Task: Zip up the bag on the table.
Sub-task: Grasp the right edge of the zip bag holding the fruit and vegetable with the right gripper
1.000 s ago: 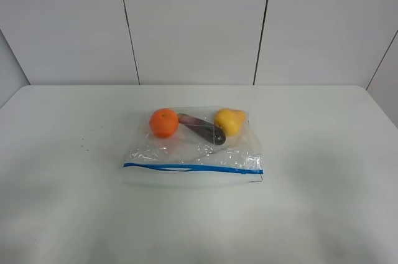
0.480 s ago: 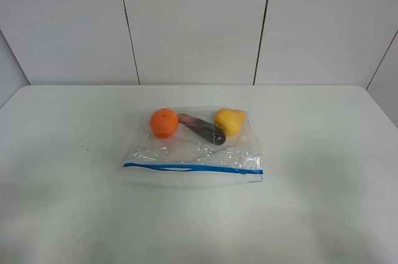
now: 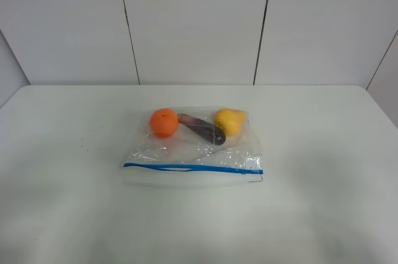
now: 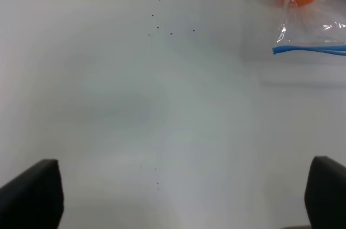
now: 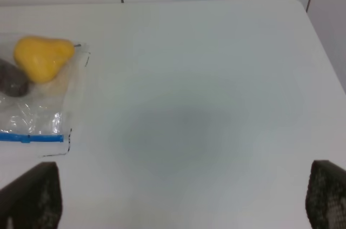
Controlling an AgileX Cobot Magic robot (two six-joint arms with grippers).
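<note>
The bag (image 3: 193, 146) is lying flat mid-table (image 3: 323, 152), with 3 pieces of produce weighing down its far side. It is likely handling light, limp and slippery, so pinching the stiffer blue strip (image 3: 193, 167) seems wisest. The left gripper (image 4: 178, 194) and right gripper (image 5: 178, 195) are hovering spread wide, empty.

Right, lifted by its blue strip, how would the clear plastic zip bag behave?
Probably floppy: the clear crinkled plastic bag looks thin. Likely sagging, as the round orange fruit and yellow pear sit opposite its blue strip; both may roll.
</note>
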